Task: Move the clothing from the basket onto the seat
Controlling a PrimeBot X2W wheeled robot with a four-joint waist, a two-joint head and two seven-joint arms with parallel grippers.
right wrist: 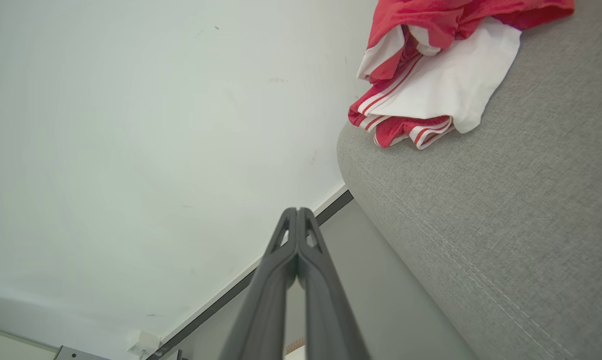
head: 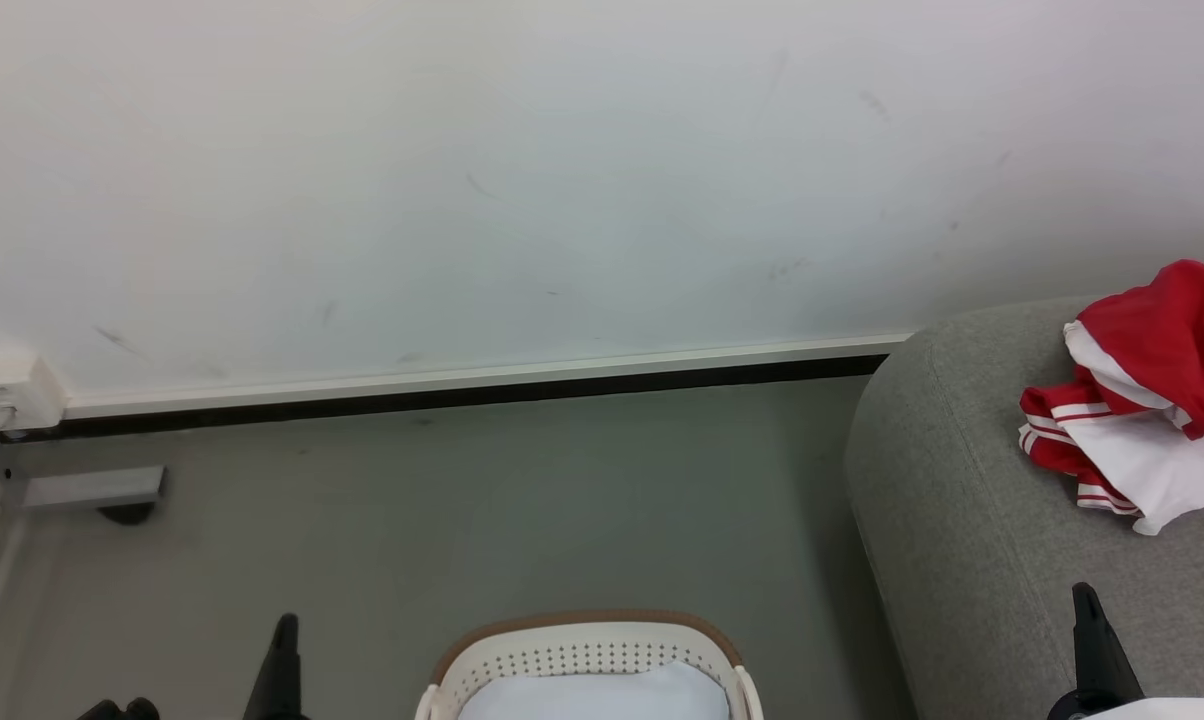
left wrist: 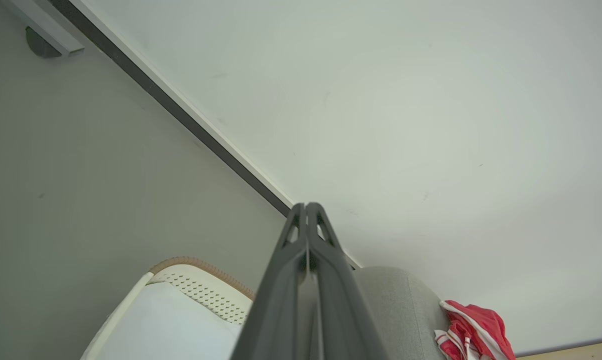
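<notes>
Head view: I see the clothing [head: 1162,330] lying on the seat [head: 962,520], well apart from the basket [head: 582,650]. Left wrist: my left gripper [left wrist: 306,206] is clenched, empty. Right wrist: my right gripper [right wrist: 297,211] is clenched, empty too.

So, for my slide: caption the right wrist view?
Clothing lies on the seat; the shut right gripper points beside it.
</notes>
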